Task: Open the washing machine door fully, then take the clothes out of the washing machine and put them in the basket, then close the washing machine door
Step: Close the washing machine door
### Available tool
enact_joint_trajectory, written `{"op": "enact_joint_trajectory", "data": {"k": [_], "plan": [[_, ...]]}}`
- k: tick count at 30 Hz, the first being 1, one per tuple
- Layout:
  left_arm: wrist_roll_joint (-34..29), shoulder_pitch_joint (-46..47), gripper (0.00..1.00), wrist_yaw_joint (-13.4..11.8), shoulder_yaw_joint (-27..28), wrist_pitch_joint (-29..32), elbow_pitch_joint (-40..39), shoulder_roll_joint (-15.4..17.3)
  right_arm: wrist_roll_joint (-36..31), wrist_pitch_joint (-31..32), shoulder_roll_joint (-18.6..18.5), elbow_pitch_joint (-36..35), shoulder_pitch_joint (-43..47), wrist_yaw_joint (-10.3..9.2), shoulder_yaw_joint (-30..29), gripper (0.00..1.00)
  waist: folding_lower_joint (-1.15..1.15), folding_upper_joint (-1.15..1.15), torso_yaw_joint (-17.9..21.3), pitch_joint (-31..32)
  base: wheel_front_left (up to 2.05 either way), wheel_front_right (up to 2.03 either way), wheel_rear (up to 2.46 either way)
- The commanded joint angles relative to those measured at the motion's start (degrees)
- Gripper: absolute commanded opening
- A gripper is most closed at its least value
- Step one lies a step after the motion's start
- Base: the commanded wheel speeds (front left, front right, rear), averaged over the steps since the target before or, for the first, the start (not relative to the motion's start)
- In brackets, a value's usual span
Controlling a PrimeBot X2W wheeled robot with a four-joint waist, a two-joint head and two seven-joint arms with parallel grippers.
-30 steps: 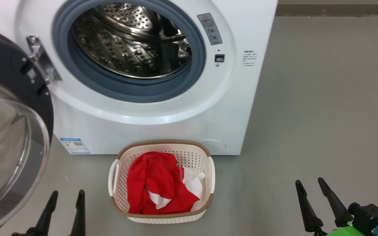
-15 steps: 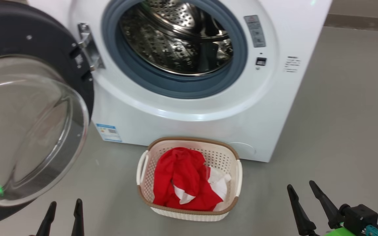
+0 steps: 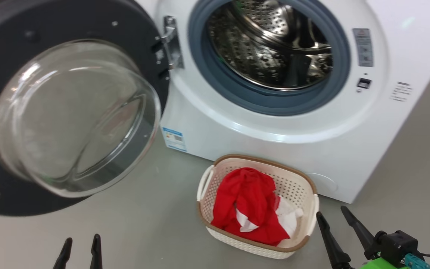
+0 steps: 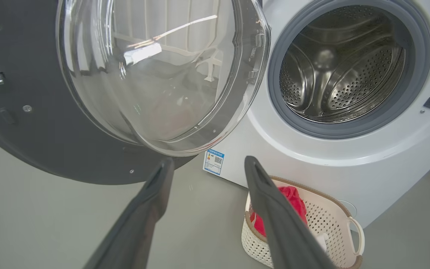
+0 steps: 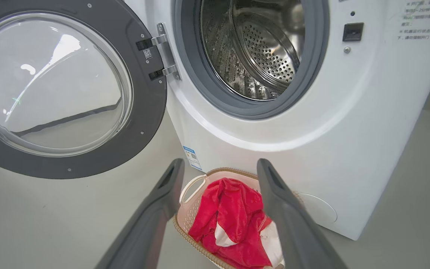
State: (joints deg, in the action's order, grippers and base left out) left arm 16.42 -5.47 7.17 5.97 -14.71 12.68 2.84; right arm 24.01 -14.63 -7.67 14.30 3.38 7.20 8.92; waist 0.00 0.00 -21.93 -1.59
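Since the earlier frames the head camera has been swung toward the robot's left. The washing machine (image 3: pixel 274 149) and the basket (image 3: pixel 252 246) are therefore seen further right in the head view, and far more of the washing machine door (image 3: pixel 77 116) is taken in. No shift of these things against one another is seen.

A smooth, plain grey floor (image 3: pixel 144 224) is shown, and the white machine is stood on it. The door is swung wide on its metal hinge (image 3: pixel 170 41) at the left of the opening, with its glass bowl turned toward the robot. Inside the grey gasket (image 3: pixel 215 74) the perforated steel drum (image 3: pixel 274 48) is seen. A small blue-white label (image 3: pixel 174 138) is stuck low on the machine's front.

The basket is set on the floor just before the machine's lower front. The clothes (image 3: pixel 250 198) are heaped in it, red fabric with white patches.

The left gripper (image 3: pixel 82 238) is held low at the lower left, its fingers spread apart with nothing between them. The right gripper (image 3: pixel 331 210) is held at the lower right, near the basket's right handle and apart from it, its fingers likewise spread and bare.

As before, the clothes are lain in the same heap and both grippers are kept spread
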Motion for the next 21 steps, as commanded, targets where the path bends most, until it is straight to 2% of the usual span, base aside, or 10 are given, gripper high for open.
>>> {"op": "enact_joint_trajectory", "data": {"k": [1, 6, 14, 21], "plan": [[0.7, 0.4, 1.00, 0.3, 1.6, -0.3, -1.1, 0.2, 0.5, -0.4, -1.1, -0.9, -2.3, 0.29, 2.1, 1.00, 0.00, 0.00, -4.8, 0.5, 0.00, 0.00, 0.00], [1.1, -0.6, 1.00, 0.3, 1.8, -0.3, -1.4, 0.1, 0.8, -0.4, -1.3, -0.6, -3.1, 0.29, 3.6, 1.00, 0.00, 0.00, -6.7, 0.6, 0.00, 0.00, 0.00], [4.3, -2.3, 1.00, -0.5, 2.2, -0.3, -2.9, 0.1, 1.8, -0.4, -2.4, 1.1, -7.3, 0.29, 8.5, 1.00, 0.00, 0.00, -7.4, -0.1, 0.00, 0.00, 0.00], [5.3, -3.5, 1.00, -1.4, 1.8, -0.3, -4.2, 0.0, 2.7, -0.4, -2.7, 2.3, -9.0, 0.29, 10.6, 1.00, 0.00, 0.00, -7.4, 0.1, 0.00, 0.00, 0.00]]}}
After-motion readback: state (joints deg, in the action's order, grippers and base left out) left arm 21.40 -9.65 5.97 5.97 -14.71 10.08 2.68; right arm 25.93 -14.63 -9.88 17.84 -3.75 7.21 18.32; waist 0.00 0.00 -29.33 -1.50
